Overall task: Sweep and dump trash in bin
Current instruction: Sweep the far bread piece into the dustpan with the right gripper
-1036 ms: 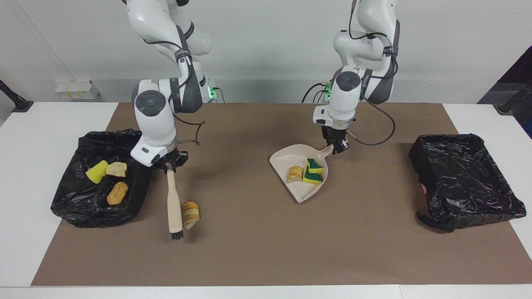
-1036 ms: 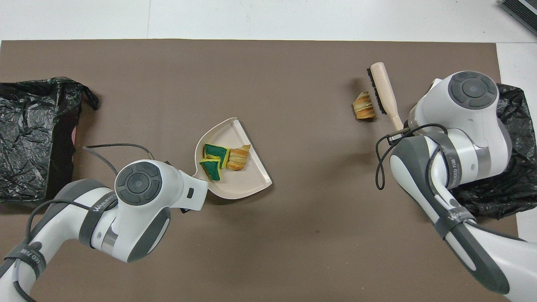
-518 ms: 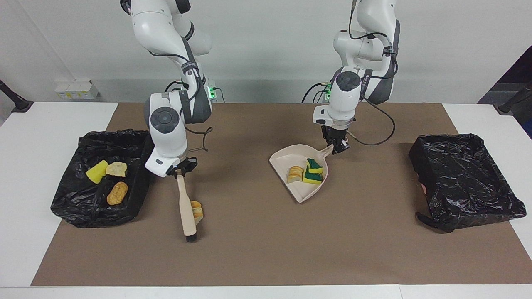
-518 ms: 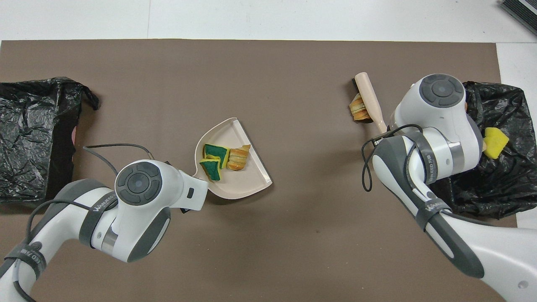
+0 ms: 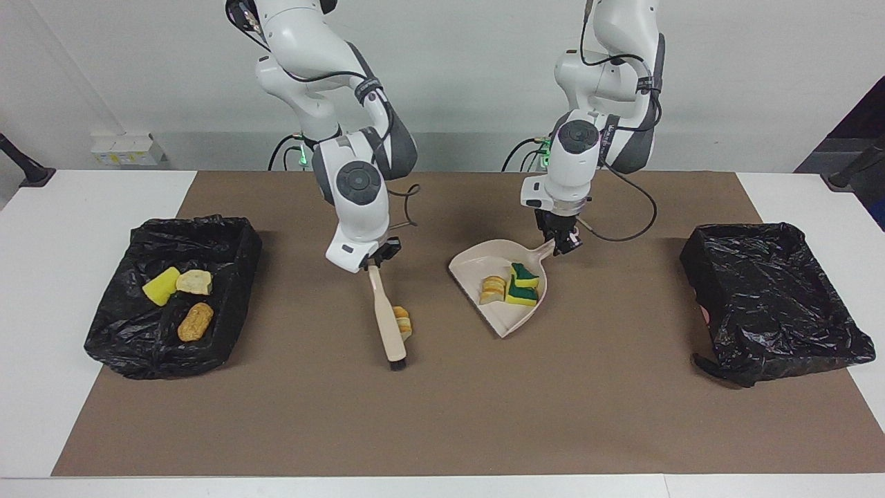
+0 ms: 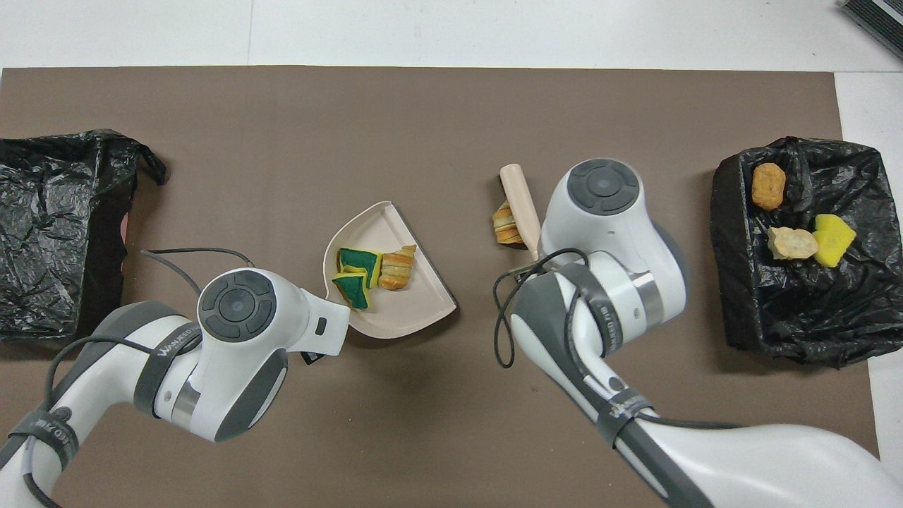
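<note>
**A:** Where is the trash right now?

**B:** In three places. A yellow sponge piece (image 5: 160,286), a pale bread chunk (image 5: 193,281) and a golden bread chunk (image 5: 196,321) lie in the black-lined bin (image 5: 228,304) at the right arm's end of the surface (image 5: 442,415). Two green-backed sponge pieces (image 5: 523,284) and a sliced bread piece (image 5: 492,290) sit in the beige dustpan (image 5: 508,321), near the middle. The last bread piece (image 5: 402,322) lies on the brown mat, touching the brush (image 5: 385,318), between the dustpan and that bin.

**A:** What does the right gripper have?

**B:** The right gripper (image 5: 373,259) has its fingers closed tight on the top end of the brush handle. The brush slants down to the mat, its black bristles at the low end, and the bread piece sits against the side that faces the dustpan.

**A:** And the left one?

**B:** The left gripper (image 5: 563,242) clamps the dustpan's short handle with its fingers closed on it. The pan's open lip points toward the brush, and its back edge looks slightly raised.

**A:** Is there another bin?

**B:** Yes, a second black-lined bin (image 5: 767,297) sits at the left arm's end of the surface, well apart from the dustpan. No trash shows in it.
</note>
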You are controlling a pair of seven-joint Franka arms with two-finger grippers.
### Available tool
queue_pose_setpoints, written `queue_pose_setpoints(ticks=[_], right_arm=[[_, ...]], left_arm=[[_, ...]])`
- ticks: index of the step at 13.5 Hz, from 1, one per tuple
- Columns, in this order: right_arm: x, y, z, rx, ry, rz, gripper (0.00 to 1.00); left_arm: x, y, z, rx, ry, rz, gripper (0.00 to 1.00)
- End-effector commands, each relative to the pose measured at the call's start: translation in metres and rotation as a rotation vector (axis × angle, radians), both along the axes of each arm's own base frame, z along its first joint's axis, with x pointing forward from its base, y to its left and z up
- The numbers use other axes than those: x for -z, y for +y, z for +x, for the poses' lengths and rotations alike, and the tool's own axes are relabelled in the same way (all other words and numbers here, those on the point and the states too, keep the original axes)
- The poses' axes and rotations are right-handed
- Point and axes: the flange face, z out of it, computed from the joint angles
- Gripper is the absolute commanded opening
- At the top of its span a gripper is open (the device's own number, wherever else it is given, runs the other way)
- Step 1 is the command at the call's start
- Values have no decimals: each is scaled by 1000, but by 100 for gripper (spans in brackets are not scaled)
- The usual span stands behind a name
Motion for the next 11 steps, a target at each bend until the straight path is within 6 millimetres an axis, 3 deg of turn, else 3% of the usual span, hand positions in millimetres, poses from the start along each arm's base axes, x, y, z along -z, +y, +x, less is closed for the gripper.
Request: queue_pose_setpoints(ticks=[1, 3, 7, 9, 11], right_arm=[[2, 55, -33, 32, 46, 39, 0], [-3, 83, -51, 35, 68, 77, 0], [-14, 118, -84, 51, 101, 66, 0], [-24, 127, -94, 58, 116, 97, 0], [-50, 128, -107, 89, 140, 154, 0]], left_arm=[[4, 1, -16, -67, 103, -5, 0], [0, 1, -14, -62, 102, -7, 0], [-1, -2, -10, -67, 95, -10, 0], [0, -2, -10, -67, 98, -8, 0], [-1, -1, -10, -70, 95, -10, 0]])
